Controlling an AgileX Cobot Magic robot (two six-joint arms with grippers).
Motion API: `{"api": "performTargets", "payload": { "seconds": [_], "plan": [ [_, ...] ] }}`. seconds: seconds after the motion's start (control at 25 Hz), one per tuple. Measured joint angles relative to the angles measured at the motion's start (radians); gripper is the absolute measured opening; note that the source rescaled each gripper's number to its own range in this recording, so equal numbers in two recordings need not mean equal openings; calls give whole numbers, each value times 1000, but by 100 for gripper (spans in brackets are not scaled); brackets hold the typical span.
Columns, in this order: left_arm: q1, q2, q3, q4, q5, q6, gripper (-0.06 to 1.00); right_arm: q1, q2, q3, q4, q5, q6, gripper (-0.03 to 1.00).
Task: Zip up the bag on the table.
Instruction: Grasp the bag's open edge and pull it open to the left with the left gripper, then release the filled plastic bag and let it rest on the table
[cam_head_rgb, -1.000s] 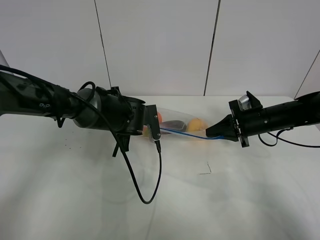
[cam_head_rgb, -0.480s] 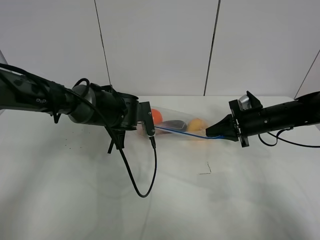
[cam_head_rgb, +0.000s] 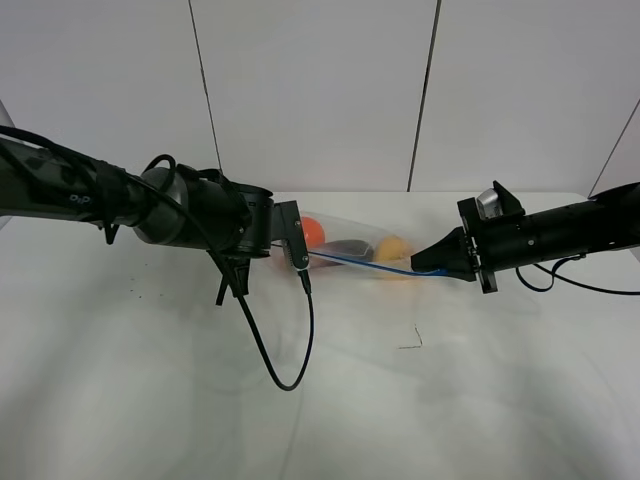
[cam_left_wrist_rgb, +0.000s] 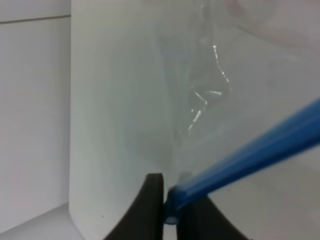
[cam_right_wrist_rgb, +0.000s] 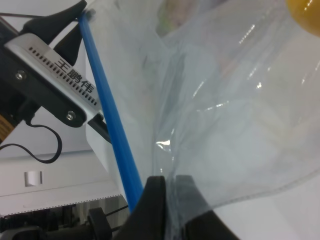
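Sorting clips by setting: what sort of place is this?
Likely a robotics lab bench: plain white matte tabletop, bare white wall panels, black left gripper and right gripper pinching a clear plastic zip bag.

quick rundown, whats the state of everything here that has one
bag: stretched between both end effectors
zipper: pulled taut; sealed or not, cannot tell
orange: inside bag
left end effector: shut on zipper end
right end effector: shut on bag's other end
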Motion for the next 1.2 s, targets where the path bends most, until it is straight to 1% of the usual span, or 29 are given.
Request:
{"api": "performTargets", "payload": {
  "seconds": [0.04, 0.08, 0.16, 0.24, 0.28, 0.36, 0.48, 0.72, 0.76, 0.92, 1.08, 1.2],
  "plan": [
    [4, 0, 0, 0, 14, -2, 9, -1, 0, 0, -11, 0, 0, 0],
    [9, 0, 0, 0, 23, -4, 16, -3, 0, 0, -19, 0, 0, 0],
    [17, 0, 0, 0, 34, -6, 35, -6, 0, 0, -25, 0, -2, 0],
    [18, 0, 0, 0, 36, -17, 56, -8, 0, 0, -26, 0, -2, 0],
    [18, 0, 0, 0, 36, -31, 65, -8, 0, 0, -27, 0, -2, 0],
    [18, 0, 0, 0, 41, -51, 74, -8, 0, 0, -27, 0, -2, 0],
    [18, 0, 0, 0, 53, -67, 78, -8, 0, 0, -27, 0, -2, 0],
    [18, 0, 0, -3, 50, -76, 80, -8, 0, 0, -27, 0, -3, 0],
    [18, -3, 0, -9, 40, -76, 81, -8, 0, 0, -27, 0, -3, 0],
    [18, -36, 0, -56, -14, -76, 95, -8, 0, 0, -27, 0, -3, 0],
    [17, -90, 0, -73, -38, -77, 99, -8, 0, 0, -26, 0, -3, 0],
    [17, -136, 0, -80, -27, -100, 99, -8, 0, 0, -24, 0, -3, 0]
  ]
}}
